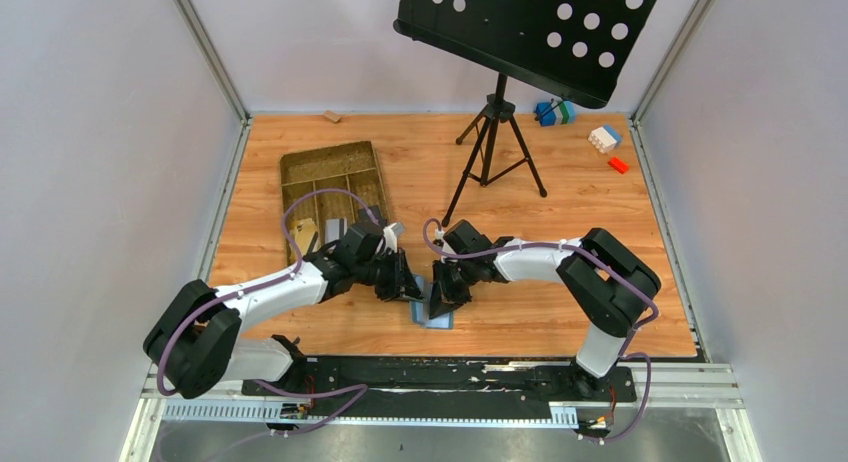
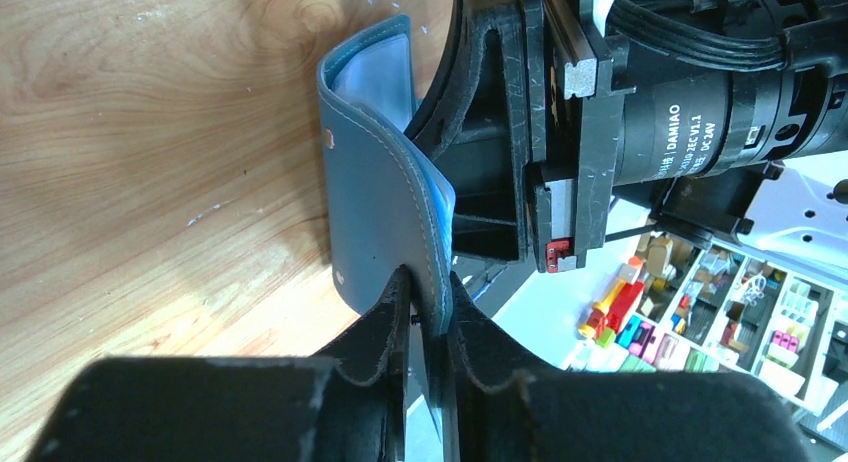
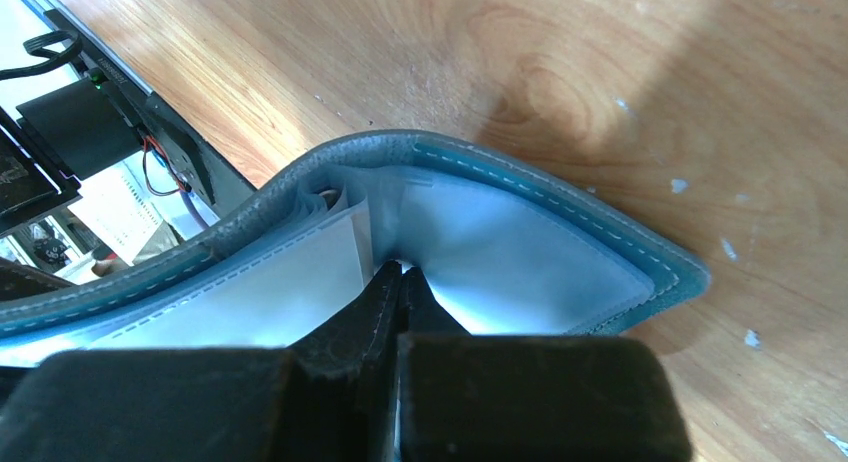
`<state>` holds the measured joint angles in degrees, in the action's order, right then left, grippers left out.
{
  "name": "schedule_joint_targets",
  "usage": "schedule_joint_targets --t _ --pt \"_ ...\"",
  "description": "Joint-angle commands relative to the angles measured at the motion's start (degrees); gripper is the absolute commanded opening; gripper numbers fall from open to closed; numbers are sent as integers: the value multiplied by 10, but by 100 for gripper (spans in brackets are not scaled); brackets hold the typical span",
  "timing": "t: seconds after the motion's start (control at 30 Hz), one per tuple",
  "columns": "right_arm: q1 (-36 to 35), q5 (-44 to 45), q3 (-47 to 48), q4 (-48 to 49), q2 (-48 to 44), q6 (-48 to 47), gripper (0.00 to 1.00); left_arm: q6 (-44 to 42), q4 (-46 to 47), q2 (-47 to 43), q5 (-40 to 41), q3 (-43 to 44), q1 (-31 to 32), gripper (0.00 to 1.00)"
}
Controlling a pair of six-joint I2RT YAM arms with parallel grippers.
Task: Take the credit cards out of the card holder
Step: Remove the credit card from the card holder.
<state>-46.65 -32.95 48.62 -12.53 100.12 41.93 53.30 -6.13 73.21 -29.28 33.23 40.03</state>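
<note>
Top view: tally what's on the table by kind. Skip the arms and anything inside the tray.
card holder: 1
compartment tray: 1
music stand: 1
toy brick clumps: 3
small wooden block: 1
Total: 7
</note>
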Motion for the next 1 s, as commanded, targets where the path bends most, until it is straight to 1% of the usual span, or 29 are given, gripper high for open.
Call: schedule_joint_targets --t 0.0,0.27,0.7,0.8,0.87,0.97 --pt "-8 0 -1 35 4 -1 0 25 77 -10 -46 -5 4 19" --pt "-8 -6 1 36 4 -6 0 38 100 -14 -50 -16 4 24" --pt "-8 -27 11 41 13 -13 0 48 119 -15 -51 -24 5 25" --pt "-8 -35 10 48 16 -11 0 55 139 -12 -60 -27 4 24" --pt "-8 -39 11 51 17 -10 0 57 148 -9 -64 -28 4 20" --pt "-7 -44 13 55 19 -11 0 61 159 -7 -69 -30 4 19"
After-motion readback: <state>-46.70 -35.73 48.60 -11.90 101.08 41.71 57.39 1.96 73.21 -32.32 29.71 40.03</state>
